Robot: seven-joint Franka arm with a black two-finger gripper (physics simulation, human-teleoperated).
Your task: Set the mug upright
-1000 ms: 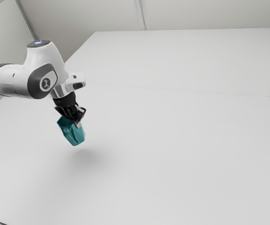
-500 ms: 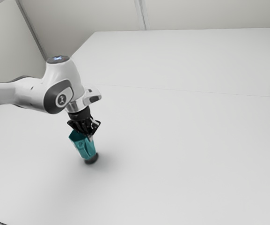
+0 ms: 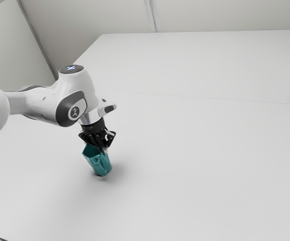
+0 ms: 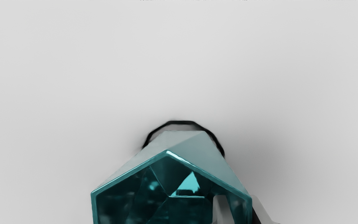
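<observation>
Mug (image 3: 99, 162) leans, mouth up, low over the table (image 3: 210, 165), its wall pinched in the nearly closed gripper (image 3: 103, 149), one finger inside; whether its base touches, I can't tell. Righting seems in hand: next, level it, seat the base flat, then release

No words or numbers can be read here: over at the exterior view's left, the arm (image 3: 38, 102) wears a round badge (image 3: 75, 112) and, on its top cap (image 3: 64, 70), a pale bluish mark (image 3: 71, 67), both too small to decipher.
</observation>
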